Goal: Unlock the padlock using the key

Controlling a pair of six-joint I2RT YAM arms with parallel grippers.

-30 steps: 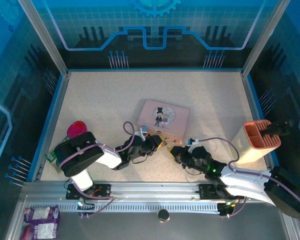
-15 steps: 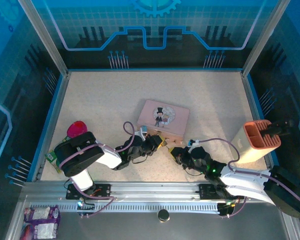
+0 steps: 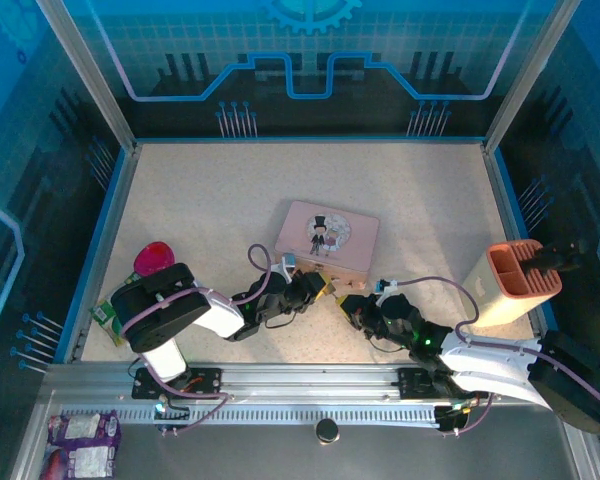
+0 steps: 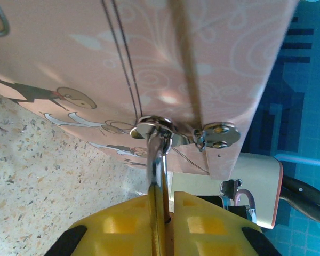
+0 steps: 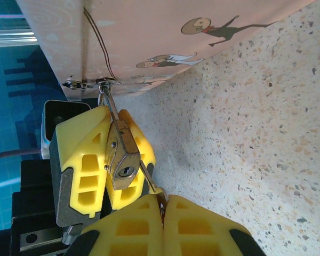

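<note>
Brass padlock (image 5: 122,154), silvery shackle hooked through the hasp of pink tin (image 5: 165,37), centre-left of right-wrist view. My left gripper (image 4: 162,205) pinches it, nearly closed. My right gripper (image 5: 161,205), bottom centre, is pressed together on the thin key (image 5: 149,178).

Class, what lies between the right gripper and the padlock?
The thin key, pinched in the right gripper and reaching toward the padlock; the right wrist view shows it.
</note>
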